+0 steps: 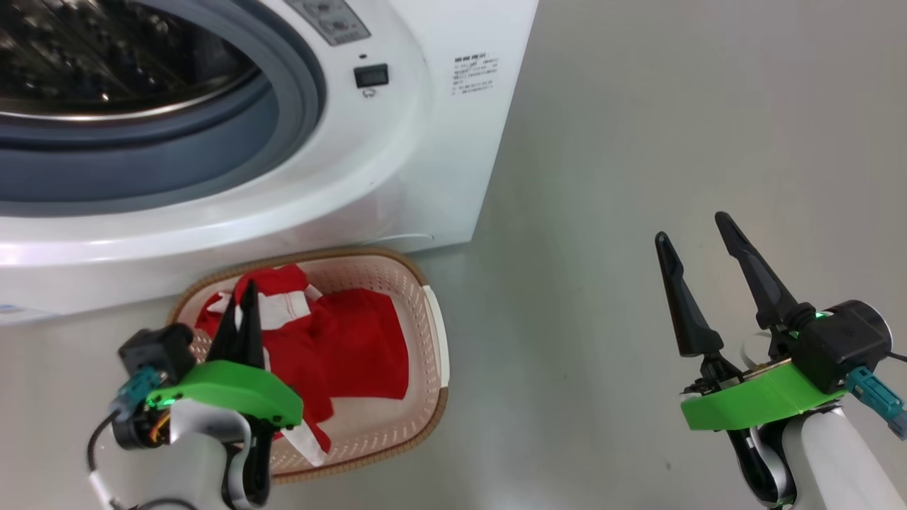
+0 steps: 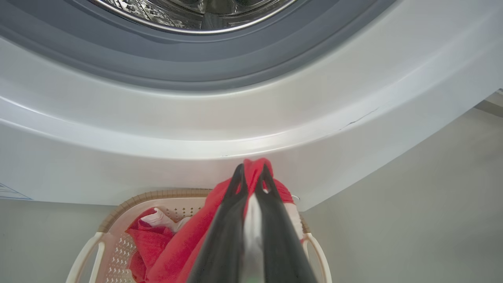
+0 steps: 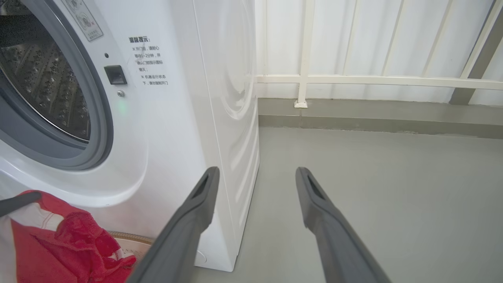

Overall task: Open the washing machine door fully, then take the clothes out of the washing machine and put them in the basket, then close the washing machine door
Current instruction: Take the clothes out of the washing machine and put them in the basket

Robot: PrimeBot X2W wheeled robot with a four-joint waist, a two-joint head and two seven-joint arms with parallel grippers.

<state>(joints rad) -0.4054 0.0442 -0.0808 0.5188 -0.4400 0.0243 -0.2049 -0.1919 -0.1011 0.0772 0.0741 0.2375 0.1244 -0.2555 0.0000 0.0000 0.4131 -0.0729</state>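
Two sets of jaws: left jaws clenched on the clothes (image 1: pixel 354 340) over the basket (image 1: pixel 421 319), right jaws spread empty

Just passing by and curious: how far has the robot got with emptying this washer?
Done: the washing machine stands open, and red clothes lie in the basket. In hand: the left gripper is shut on a red garment over the basket; the right gripper is open and empty. Left: release it, then close the door.

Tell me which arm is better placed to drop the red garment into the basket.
Left. The left gripper is shut on the clothes directly above the basket, while the right gripper stands open over the floor, well aside.
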